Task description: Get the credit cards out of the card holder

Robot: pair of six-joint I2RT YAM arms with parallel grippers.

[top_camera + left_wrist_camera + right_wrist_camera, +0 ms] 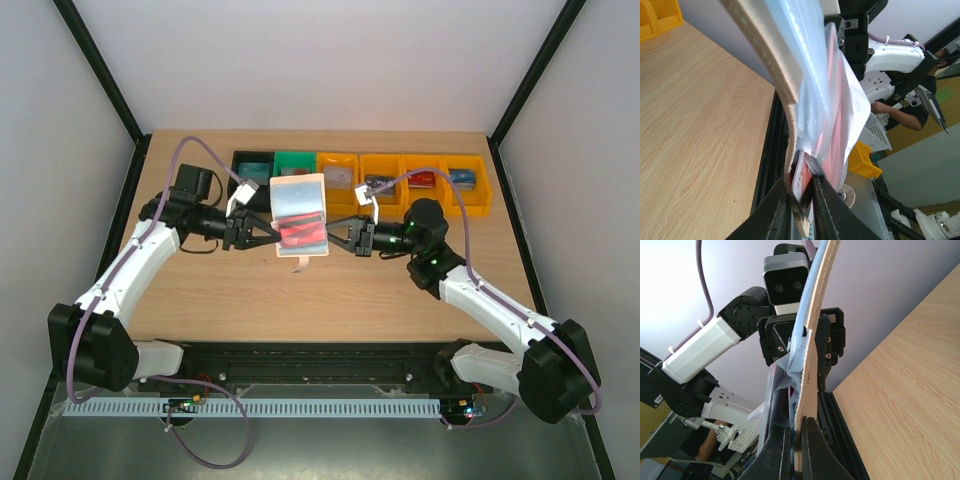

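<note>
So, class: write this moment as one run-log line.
right hand: clamping card holder edge | left hand: closing on card holder's left edge | card holder: open, lifted off table

- A small flat folding card holder [299,205], white outside with pale blue-grey see-through sleeves inside, is held open above the wooden table [200,290]. Its sleeves face upward and a snap tab [302,265] hangs at its near edge. The right gripper [333,238] pinches its right edge.
- A red-and-white plastic credit card [297,238] sits in the near sleeve, with the left gripper [262,235] closing on the holder's left edge.
- Other thin cards [420,180] lie in the yellow bins [400,205] behind.
</note>
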